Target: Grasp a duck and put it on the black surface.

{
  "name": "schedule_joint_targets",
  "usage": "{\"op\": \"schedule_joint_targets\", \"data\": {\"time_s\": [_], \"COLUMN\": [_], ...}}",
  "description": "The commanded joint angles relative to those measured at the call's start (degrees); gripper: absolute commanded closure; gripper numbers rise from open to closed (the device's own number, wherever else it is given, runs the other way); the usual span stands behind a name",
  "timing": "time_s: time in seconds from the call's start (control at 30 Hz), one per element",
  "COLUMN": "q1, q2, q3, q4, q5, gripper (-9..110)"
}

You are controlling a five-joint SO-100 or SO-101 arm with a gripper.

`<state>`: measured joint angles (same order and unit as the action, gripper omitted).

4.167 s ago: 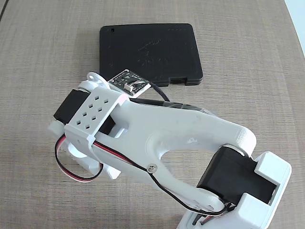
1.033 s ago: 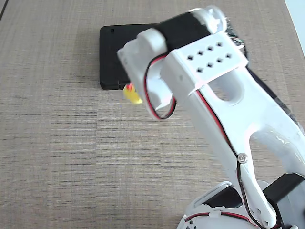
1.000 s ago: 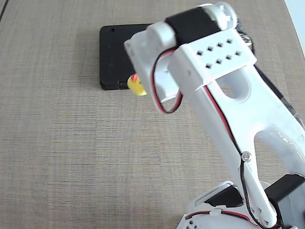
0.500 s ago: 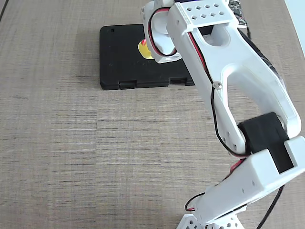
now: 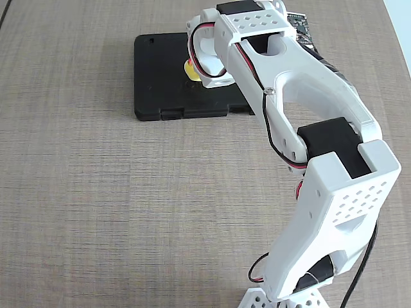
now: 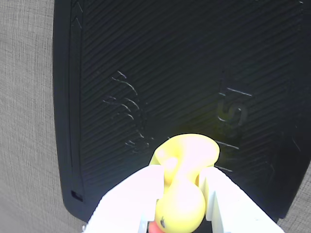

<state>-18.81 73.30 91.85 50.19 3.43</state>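
The yellow duck [image 6: 183, 182] sits between my white fingers [image 6: 136, 194], held over the black case [image 6: 146, 73]. In the wrist view its orange-red beak shows at the bottom edge. My gripper [image 6: 181, 187] is shut on the duck. In the fixed view only a small yellow bit of the duck [image 5: 189, 69] shows beside the gripper [image 5: 205, 67], which hangs over the middle of the black case [image 5: 160, 77]. I cannot tell whether the duck touches the case.
The black case lies on a wood-grain table [image 5: 96, 192] at the far middle of the fixed view. The white arm [image 5: 321, 160] reaches from its base at the bottom right. A pale strip runs along the far right edge.
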Motion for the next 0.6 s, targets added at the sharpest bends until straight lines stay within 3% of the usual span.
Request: {"op": "schedule_joint_targets", "data": {"time_s": [0.0,0.13,0.4,0.57], "q1": [0.62,0.53,0.79,0.88], "q2": [0.88,0.79,1.49,5.98], "q3": [-2.90,-2.90,-2.90,-2.37], "q4": [-1.05,-1.14,-1.14,-0.88], "q5": [-0.53,-0.62,-0.53,0.18], "gripper": [97,95,80,79]}}
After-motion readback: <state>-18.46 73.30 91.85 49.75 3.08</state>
